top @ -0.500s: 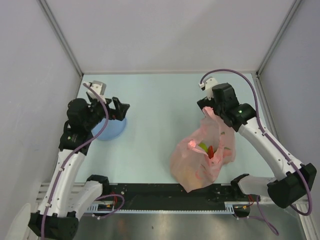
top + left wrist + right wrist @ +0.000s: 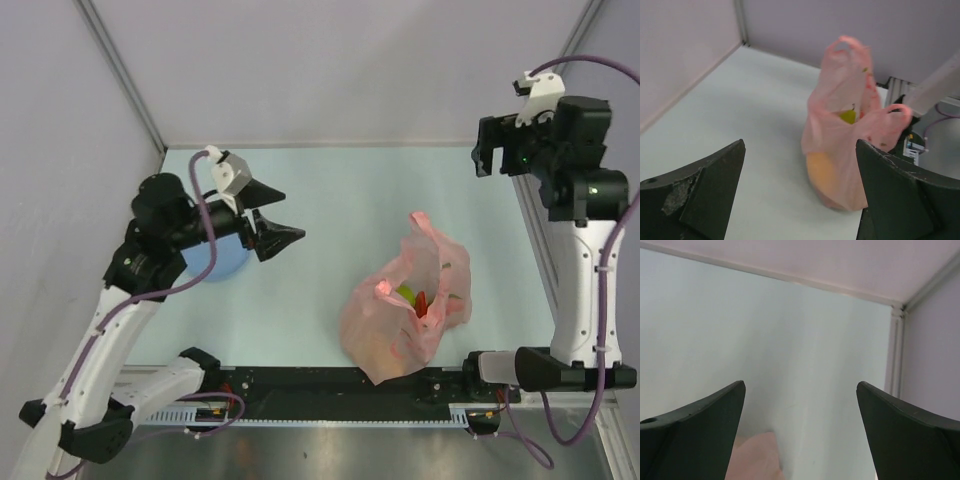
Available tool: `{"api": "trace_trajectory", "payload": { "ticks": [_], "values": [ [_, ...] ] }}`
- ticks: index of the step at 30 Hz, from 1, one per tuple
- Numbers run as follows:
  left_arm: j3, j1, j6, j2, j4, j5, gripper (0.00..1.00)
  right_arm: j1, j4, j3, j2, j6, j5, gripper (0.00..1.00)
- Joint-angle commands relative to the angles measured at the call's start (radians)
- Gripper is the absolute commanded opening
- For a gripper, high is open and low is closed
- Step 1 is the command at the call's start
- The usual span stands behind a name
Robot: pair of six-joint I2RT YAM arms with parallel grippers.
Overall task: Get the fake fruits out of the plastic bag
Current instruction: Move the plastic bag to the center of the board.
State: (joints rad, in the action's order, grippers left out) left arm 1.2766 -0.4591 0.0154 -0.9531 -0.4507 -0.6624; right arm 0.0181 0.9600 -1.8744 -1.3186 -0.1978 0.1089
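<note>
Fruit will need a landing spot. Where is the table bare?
Bare between the blue plate and the pink bag, and behind the bag toward the back wall. The bag fills the near right.

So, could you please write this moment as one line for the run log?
left gripper: open, facing plastic bag | right gripper: open, raised, clear of bag | fake fruits: inside bag

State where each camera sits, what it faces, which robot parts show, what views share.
Top external: overhead behind the bases, facing down; both arms show.
Left wrist: on left gripper, facing the plastic bag between open fingers.
Right wrist: on right gripper, open fingers framing the table's far corner.
Shared: plastic bag, top and left wrist.
</note>
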Motion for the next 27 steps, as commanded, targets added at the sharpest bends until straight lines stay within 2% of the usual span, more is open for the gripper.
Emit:
{"api": "trace_trajectory", "payload": {
  "ticks": [1, 3, 7, 11, 12, 15, 18, 25, 27],
  "values": [
    [0.081, -0.053, -0.049, 0.062, -0.032, -0.219, 0.97, -0.004, 0.287, -0.103, 0.085, -0.101, 0.408, 0.98],
    [0.063, -0.110, -0.057, 0.062, -0.049, -0.212, 0.97, 0.011, 0.306, -0.002, 0.174, -0.144, 0.440, 0.99],
    [-0.017, -0.206, -0.023, 0.048, 0.027, -0.161, 0.99, 0.065, 0.339, 0.125, 0.301, -0.201, 0.489, 1.00],
    [-0.071, -0.382, -0.023, 0.014, 0.079, -0.039, 0.98, 0.097, 0.318, 0.181, 0.396, -0.200, 0.544, 1.00],
    [-0.078, -0.409, 0.006, 0.005, 0.098, 0.024, 0.98, 0.103, 0.304, 0.199, 0.413, -0.184, 0.548, 1.00],
    [-0.086, -0.476, 0.023, -0.056, 0.162, 0.092, 0.97, 0.124, 0.267, 0.259, 0.443, -0.146, 0.548, 0.99],
    [-0.065, -0.492, 0.078, -0.123, 0.214, 0.138, 0.93, 0.151, 0.211, 0.313, 0.435, -0.101, 0.505, 0.96],
    [-0.026, -0.518, 0.094, -0.199, 0.273, 0.017, 0.89, 0.292, 0.020, 0.368, 0.368, -0.026, 0.261, 0.93],
    [-0.023, -0.535, 0.086, -0.210, 0.277, 0.029, 0.88, 0.321, -0.033, 0.385, 0.346, -0.011, 0.226, 0.91]
  ]
}}
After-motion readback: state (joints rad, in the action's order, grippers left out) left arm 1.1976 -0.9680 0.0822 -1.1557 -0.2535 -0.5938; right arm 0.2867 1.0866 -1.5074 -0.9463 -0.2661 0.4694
